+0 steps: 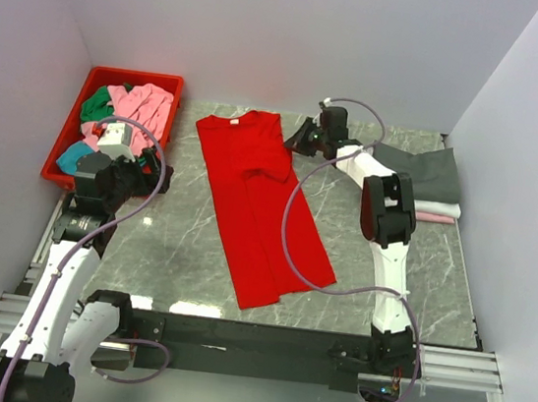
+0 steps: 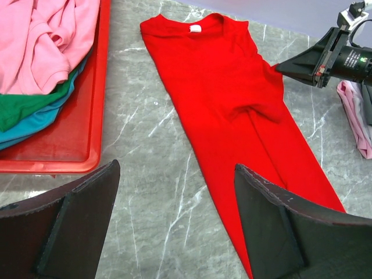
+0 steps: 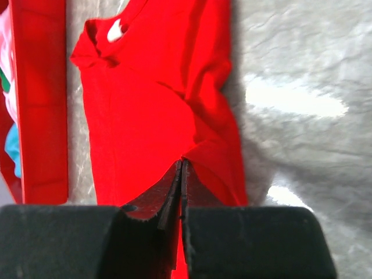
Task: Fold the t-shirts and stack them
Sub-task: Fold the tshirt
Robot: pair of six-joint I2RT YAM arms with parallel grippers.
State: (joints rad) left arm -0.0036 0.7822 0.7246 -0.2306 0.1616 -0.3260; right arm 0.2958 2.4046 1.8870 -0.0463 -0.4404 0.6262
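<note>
red tee (image 1: 254,199): flat on table (image 1: 164,247), collar far, hem near, right side folded inward | right gripper (image 3: 181,165): pressed together, pinching red tee's right edge by the sleeve | left gripper (image 2: 176,170): spread, holding nothing, above table between bin (image 1: 62,149) and red tee | grey tee (image 1: 422,170): folded, tops stack at far right

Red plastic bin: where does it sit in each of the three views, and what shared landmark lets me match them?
Top external: the red plastic bin is at the upper left of the picture.
Left wrist: it fills the upper left corner.
Right wrist: it is a vertical strip along the left edge.
Shared landmark: the red t-shirt, lying just right of the bin in every view.
</note>
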